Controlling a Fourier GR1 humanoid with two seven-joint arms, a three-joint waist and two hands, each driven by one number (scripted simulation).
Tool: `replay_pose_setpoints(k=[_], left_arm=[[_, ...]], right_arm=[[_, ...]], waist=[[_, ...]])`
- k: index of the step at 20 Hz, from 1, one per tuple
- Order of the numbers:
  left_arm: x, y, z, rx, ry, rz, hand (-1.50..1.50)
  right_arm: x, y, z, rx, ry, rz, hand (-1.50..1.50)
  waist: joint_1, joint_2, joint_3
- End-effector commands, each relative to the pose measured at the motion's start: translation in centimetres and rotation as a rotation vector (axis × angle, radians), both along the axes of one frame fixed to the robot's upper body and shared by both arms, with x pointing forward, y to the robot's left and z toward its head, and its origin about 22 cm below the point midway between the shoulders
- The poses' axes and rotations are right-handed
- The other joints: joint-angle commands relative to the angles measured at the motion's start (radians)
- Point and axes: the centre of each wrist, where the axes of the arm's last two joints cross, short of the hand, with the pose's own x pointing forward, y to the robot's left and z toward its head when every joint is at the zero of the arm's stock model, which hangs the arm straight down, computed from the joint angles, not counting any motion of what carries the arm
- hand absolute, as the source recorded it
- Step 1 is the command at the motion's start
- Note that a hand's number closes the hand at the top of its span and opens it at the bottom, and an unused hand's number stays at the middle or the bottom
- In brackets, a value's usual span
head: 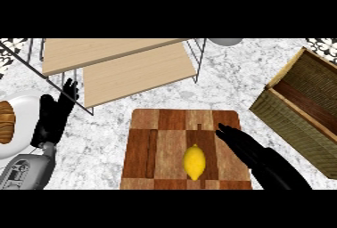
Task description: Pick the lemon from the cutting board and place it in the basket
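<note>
A yellow lemon point(194, 162) lies on the wooden cutting board point(164, 133), near its lower middle. My right hand point(253, 153) stretches over the board's right side with straight fingers, just right of the lemon and apart from it. The woven basket point(289, 120) stands at the right, tilted in view, its wooden floor showing inside. My left hand point(54, 116) rests open at the left, fingers up, holding nothing.
A wire-legged rack with two pale wooden shelves point(125, 67) stands at the back left. A white plate point(20, 107) with a croissant sits at the far left edge. Marble counter point(223, 93) shows between board, rack and basket.
</note>
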Motion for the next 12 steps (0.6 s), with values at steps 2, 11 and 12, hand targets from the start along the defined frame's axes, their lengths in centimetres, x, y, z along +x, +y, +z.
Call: replay_pose_setpoints(k=[2, 11, 12], left_arm=[[0.5, -0.5, 0.6, -0.01, -0.006, -0.051, 0.0], [0.3, -1.1, -0.5, -0.017, -0.003, -0.037, 0.0], [1.7, -0.8, -0.8, 0.001, -0.031, -0.057, 0.0]], right_arm=[[0.3, 1.9, -2.7, -0.011, 0.009, 0.008, -1.5], [1.6, 5.3, -2.0, 0.017, -0.006, 0.005, -1.5], [3.4, 4.8, -4.2, 0.0, -0.014, 0.022, -1.5]], waist=[[-0.005, 0.0, 0.001], [-0.005, 0.0, 0.001], [-0.006, 0.001, 0.001]])
